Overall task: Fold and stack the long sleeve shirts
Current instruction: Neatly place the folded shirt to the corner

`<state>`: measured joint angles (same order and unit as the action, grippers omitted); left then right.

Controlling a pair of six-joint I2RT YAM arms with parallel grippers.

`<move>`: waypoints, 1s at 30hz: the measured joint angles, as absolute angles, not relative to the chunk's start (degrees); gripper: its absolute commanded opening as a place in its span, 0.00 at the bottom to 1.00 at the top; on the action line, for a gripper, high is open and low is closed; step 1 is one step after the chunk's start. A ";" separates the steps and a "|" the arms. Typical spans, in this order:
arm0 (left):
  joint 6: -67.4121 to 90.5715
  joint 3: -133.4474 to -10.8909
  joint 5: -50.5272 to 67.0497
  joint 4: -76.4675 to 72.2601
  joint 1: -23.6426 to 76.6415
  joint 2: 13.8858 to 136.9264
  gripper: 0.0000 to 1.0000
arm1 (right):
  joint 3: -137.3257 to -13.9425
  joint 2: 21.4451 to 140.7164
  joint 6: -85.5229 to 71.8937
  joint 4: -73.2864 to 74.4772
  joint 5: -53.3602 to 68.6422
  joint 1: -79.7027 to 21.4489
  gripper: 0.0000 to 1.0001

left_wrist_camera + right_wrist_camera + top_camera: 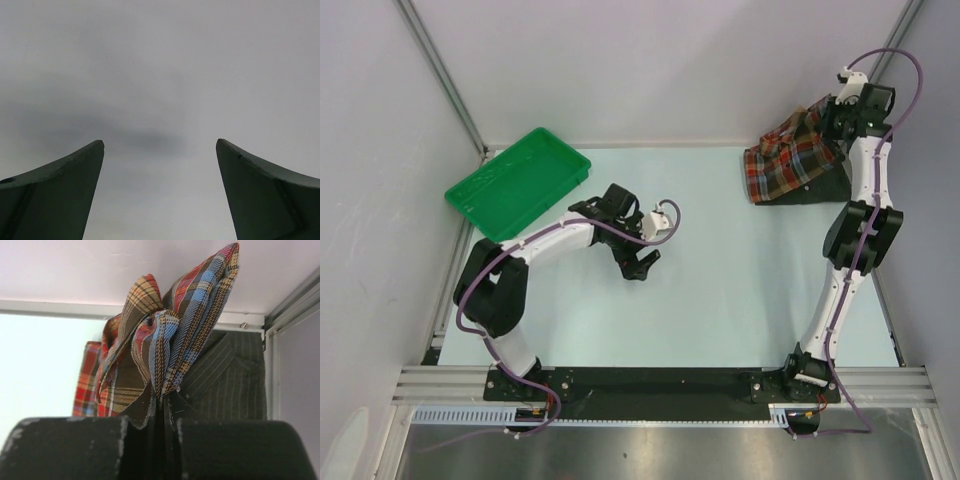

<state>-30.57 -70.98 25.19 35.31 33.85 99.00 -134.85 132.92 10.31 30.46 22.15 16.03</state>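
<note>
right gripper (pixel 162 409) is clamped on a bunched fold of the plaid shirt (pixel 150 340), which lies on the grey shirt (pixel 227 382) in the far right corner. left gripper (pixel 642 262), wide and empty, hovers over the table (pixel 740 290) centre, well apart.

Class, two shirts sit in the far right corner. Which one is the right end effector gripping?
The red plaid shirt, pinched in the right end effector; the dark grey striped shirt lies behind it, ungripped.
</note>
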 measured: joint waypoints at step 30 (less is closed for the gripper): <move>-27.00 -75.07 29.12 37.78 27.81 97.69 0.99 | -123.50 135.55 18.13 6.22 12.62 23.14 0.49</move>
<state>-27.00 -75.07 29.12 37.78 27.81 97.69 -123.50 135.55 18.13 6.22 12.62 23.14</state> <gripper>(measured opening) 0.994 0.718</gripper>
